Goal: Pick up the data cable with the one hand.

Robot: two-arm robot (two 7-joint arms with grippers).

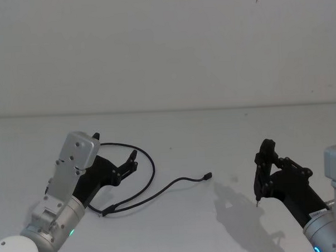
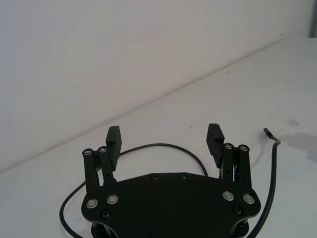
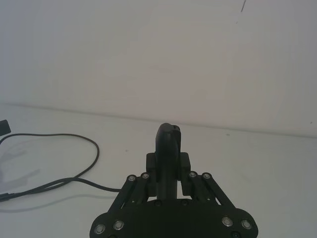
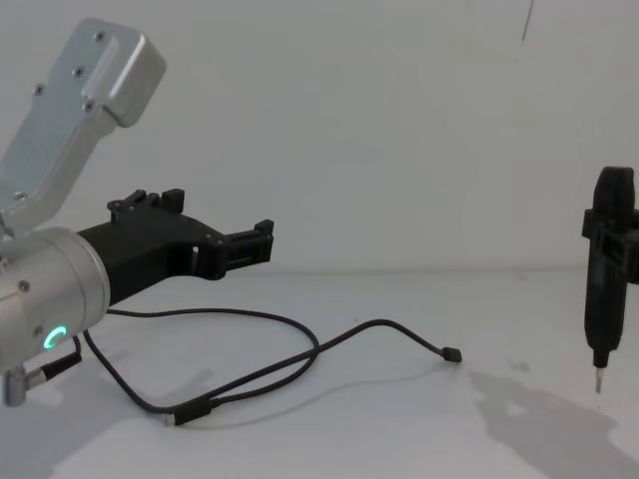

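Left side of the counter (image 1: pixel 224 129): left hand (image 1: pixel 114 146) hovers well above the data cable (image 1: pixel 153 168), fingers (image 2: pixel 214 139) spread wide, nothing between them. Cable lies flat in a loose loop under and just beyond that hand. Its bigger plug (image 1: pixel 107 211) sits near, by the wrist, and the thin tail runs right to the small plug (image 1: pixel 208 175) mid-counter. Hand points forward, about level, and in the left wrist view the loop's arc sits between the fingers. Looks like a lineup to pinch the cord, not the plugs. My read: approach stage, no contact, cable not lifted. Next needs a drop and close; the cord is thin and flat on the surface, so pads could skate over it. Right hand (image 1: pixel 265 155) is parked at the right, clamped on a pen-like tool (image 4: pixel 599 299), tip down, well apart from the cable
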